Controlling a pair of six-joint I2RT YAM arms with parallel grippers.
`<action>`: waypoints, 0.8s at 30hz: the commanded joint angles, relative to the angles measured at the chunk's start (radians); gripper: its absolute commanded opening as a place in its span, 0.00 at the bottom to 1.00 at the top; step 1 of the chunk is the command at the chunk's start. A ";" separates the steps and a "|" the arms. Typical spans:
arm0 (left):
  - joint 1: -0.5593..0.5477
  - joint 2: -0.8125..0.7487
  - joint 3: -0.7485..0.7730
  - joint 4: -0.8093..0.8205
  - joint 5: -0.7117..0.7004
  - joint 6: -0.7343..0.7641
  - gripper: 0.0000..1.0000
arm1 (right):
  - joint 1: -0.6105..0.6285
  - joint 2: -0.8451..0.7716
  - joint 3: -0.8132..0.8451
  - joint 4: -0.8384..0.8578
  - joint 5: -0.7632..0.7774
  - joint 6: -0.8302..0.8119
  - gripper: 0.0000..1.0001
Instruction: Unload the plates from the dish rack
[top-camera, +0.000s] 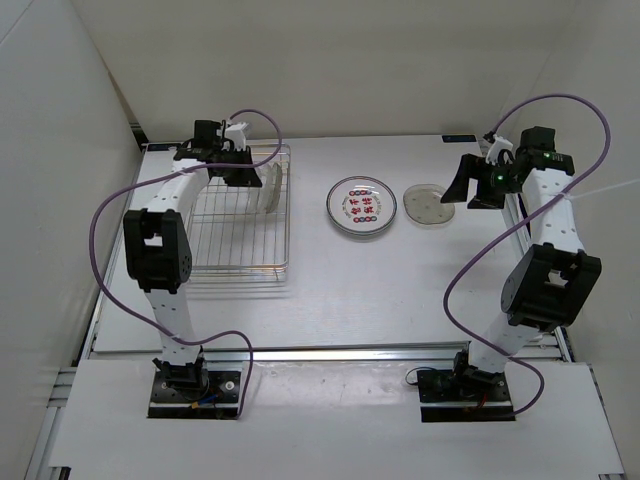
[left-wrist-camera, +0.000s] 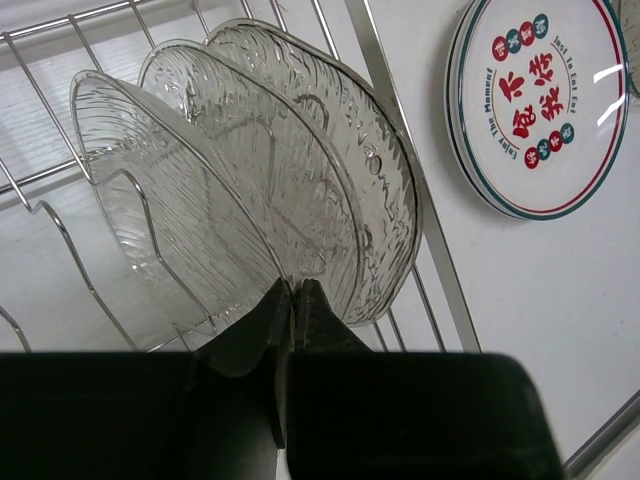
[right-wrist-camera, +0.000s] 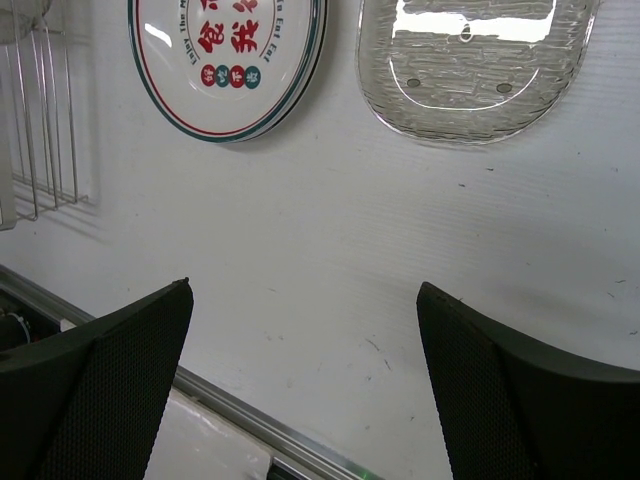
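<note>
— Jaws first: how do they stand on each side?

— On the left gripper (left-wrist-camera: 293, 292) they are pressed almost together, with only a thin slit between the black fingers (left-wrist-camera: 322, 312). They pinch the lower rim of one of the clear glass plates (left-wrist-camera: 270, 170). On the right gripper (right-wrist-camera: 305, 385) they are spread wide with nothing between them.

— Which glass plate does the left one grip?

— I cannot tell for certain. Three ribbed glass plates stand on edge, close together and leaning the same way. The slit sits at the lower end of the leftmost one's rim.

— Where are those three in the dish rack (top-camera: 288, 225)?

— At its far right corner, upright between the thin wire dividers, just inside the right-hand rail. The other slots of the wire basket hold no plates. The left arm reaches over the far end of the rack.

— And outside the rack?

— Two things lie flat on the white table (top-camera: 380, 290), to the right of the rack. Nearest it is a white plate with a green rim (top-camera: 361, 207), printed with red characters in its centre. A second rim shows just under it in the wrist views, so it looks stacked. Just beside it, to its right and not touching, lies a single glass plate (top-camera: 428, 205).

— And the right gripper?

— It hangs above bare table, to the right of that single glass plate and touching nothing.
</note>
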 joint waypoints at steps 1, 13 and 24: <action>0.003 -0.106 0.041 -0.005 0.013 -0.007 0.11 | 0.006 -0.042 -0.005 0.006 -0.027 -0.015 0.95; -0.083 -0.303 0.298 -0.403 0.002 0.245 0.11 | 0.006 -0.053 0.013 -0.014 -0.029 -0.024 0.96; -0.946 -0.694 -0.346 -0.231 -1.240 0.987 0.11 | 0.110 -0.120 0.239 -0.138 -0.084 -0.131 0.97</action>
